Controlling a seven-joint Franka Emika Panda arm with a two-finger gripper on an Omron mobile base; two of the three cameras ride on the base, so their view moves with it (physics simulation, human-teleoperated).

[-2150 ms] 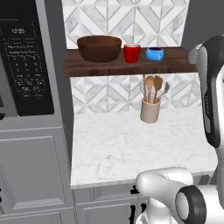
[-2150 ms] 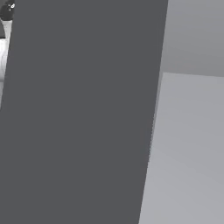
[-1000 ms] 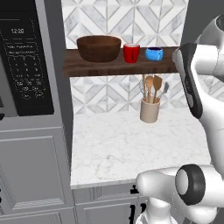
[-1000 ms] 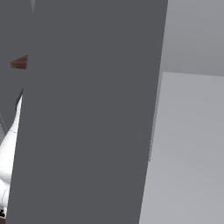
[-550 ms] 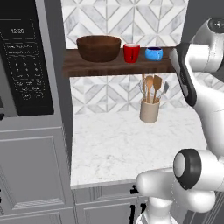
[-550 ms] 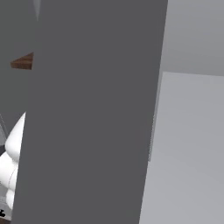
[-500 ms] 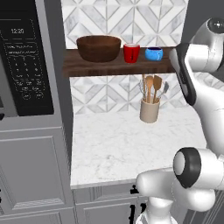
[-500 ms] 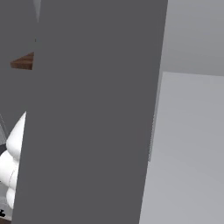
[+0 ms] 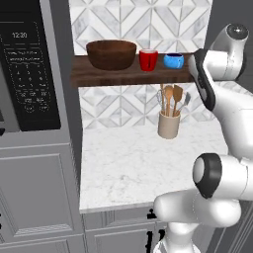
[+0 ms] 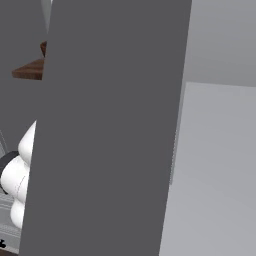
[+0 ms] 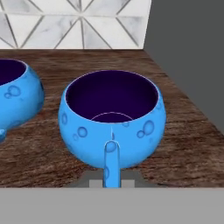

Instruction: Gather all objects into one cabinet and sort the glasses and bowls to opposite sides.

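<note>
Hand view, gripper [image 11: 111, 183]: clenched on the handle of the near blue bowl [image 11: 112, 118], which points straight at the camera and runs down between the tips.
Near blue bowl: glossy bright blue with darker bubble spots and a dark purple inside; upright on the shelf board [image 11: 175, 127], close to its right end beside a flat grey side wall [image 11: 188, 48].
Second blue bowl [image 11: 17, 96]: same glaze, just to the left of the near one, with a strip of wood showing between them.
Left base view, shelf board [image 9: 123, 76]: long, thick, dark brown, fixed to the tiled wall [image 9: 138, 20] above the counter [image 9: 128, 163].
Wooden bowl [image 9: 111, 53]: wide and deep, at the left part of the board.
Red cup [image 9: 148, 60]: upright, just right of the wooden bowl.
Second blue bowl [image 9: 173, 61]: right of the red cup, close to it and apart.
Arm [image 9: 217, 99]: white, reaching to the board's right end and covering it.
Utensil holder [image 9: 168, 123]: beige, with wooden spoons, on the counter under the board.
Microwave [image 9: 29, 74]: black, at the left; its clock reads "12:20", while the keypad markings are too small to read.
Right base view, grey panel [image 10: 110, 130]: close to the camera, with a corner of the brown board [image 10: 30, 69] at its left.
</note>
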